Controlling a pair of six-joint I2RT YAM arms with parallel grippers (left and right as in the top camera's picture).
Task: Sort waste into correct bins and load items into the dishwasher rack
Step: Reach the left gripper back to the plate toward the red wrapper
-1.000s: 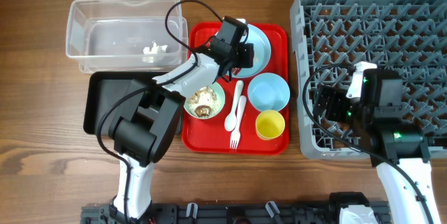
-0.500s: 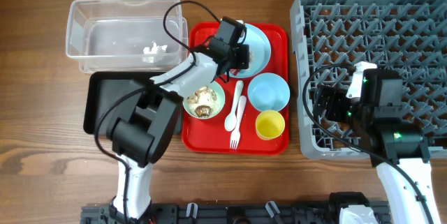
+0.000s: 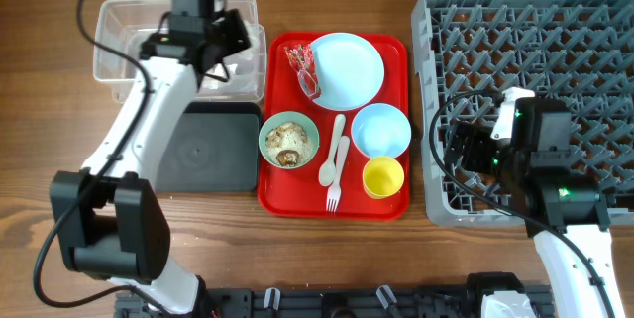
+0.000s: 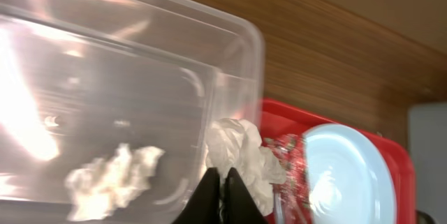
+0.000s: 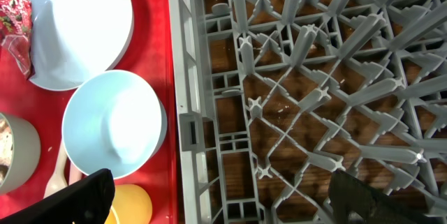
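Note:
My left gripper (image 3: 220, 49) (image 4: 223, 190) is shut on a crumpled white tissue (image 4: 241, 153), held over the right edge of the clear tub (image 3: 124, 23) (image 4: 105, 56). Another tissue piece (image 4: 112, 177) lies inside the tub. The red wrapper (image 3: 300, 64) (image 4: 290, 155) lies beside the light blue plate (image 3: 349, 68) (image 4: 342, 175). The pale green bowl (image 3: 288, 141) holds brown food scraps. The blue bowl (image 3: 381, 130) (image 5: 115, 123), yellow cup (image 3: 383, 176), spoon (image 3: 332, 155) and fork (image 3: 334, 191) are on the red tray. My right gripper (image 3: 464, 150) (image 5: 223, 203) is open and empty over the grey rack's (image 3: 535, 51) (image 5: 314, 98) left edge.
The black tray (image 3: 203, 150) lies below the tub, left of the red serving tray (image 3: 396, 209). My left arm stretches over the black tray's left side. The rack fills the right side of the table.
My left arm has swung from the plate on the red tray left to the clear tub with the tissue in its jaws. The black tray's right side is now uncovered. The right arm has not moved.

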